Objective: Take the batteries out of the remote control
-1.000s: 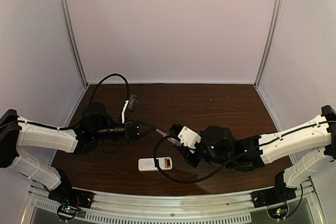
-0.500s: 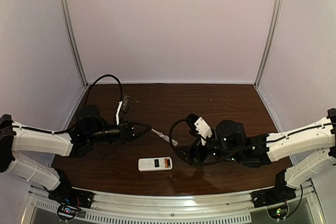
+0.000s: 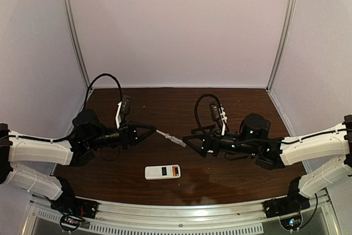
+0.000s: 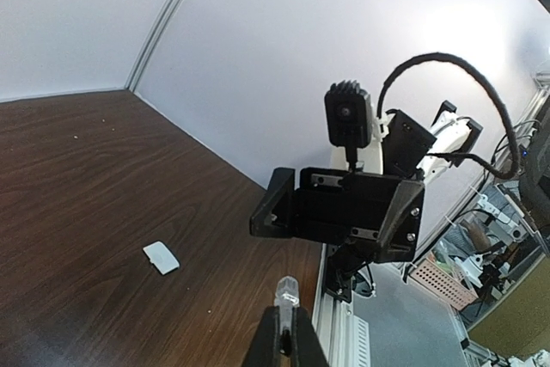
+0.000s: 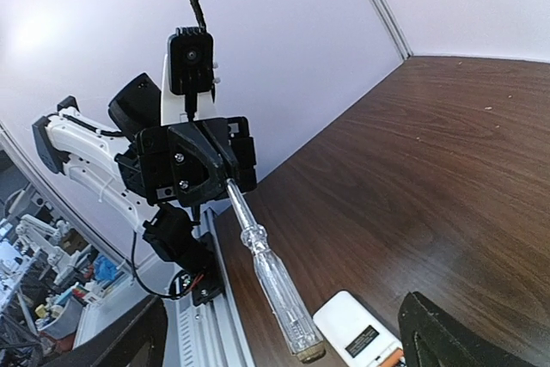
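Observation:
The white remote control [image 3: 163, 171] lies flat near the table's front, with an orange-red patch at its right end; it also shows low in the right wrist view [image 5: 357, 335]. I cannot make out the batteries as separate things. My left gripper [image 3: 149, 132] [image 4: 284, 320] is shut on the thin end of a clear-handled screwdriver [image 3: 171, 138] [image 5: 268, 277], held level above the table. My right gripper [image 3: 192, 142] [image 5: 284, 311] faces it with jaws wide open. The handle's end sits between the fingers without touching them.
A small white cover piece [image 4: 161, 257] lies on the brown table [image 3: 242, 108], seen in the left wrist view. Pale walls with metal corner posts [image 3: 74, 31] enclose the back and sides. A metal rail [image 3: 181, 213] runs along the near edge.
My right gripper has opened, letting go of the screwdriver, and swung back and to the right. The left gripper kept the screwdriver and drew slightly left.

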`<action>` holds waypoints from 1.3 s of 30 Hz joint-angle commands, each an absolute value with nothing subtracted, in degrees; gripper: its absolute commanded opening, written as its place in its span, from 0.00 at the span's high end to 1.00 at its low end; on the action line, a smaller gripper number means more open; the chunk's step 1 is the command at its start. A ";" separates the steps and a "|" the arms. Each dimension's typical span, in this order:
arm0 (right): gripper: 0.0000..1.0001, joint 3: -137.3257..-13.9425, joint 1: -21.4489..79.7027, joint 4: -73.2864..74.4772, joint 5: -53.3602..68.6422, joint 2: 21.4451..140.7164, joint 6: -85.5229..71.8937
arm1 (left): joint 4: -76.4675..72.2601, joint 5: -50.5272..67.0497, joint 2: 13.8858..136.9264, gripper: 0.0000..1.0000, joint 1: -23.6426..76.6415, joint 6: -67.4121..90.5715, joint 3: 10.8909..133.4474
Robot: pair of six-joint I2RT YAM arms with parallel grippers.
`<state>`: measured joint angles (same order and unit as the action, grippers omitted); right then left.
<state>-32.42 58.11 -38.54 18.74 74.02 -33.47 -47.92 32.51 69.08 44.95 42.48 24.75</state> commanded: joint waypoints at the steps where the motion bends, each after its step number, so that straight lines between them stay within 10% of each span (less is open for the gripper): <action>1: 0.06 -32.26 57.66 -50.64 25.18 77.27 -41.98 | -55.09 35.10 68.10 1.00 44.51 42.11 24.53; 39: 0.60 -40.93 57.67 -78.90 29.97 95.27 -59.62 | -71.36 32.87 76.23 1.00 44.56 45.18 26.30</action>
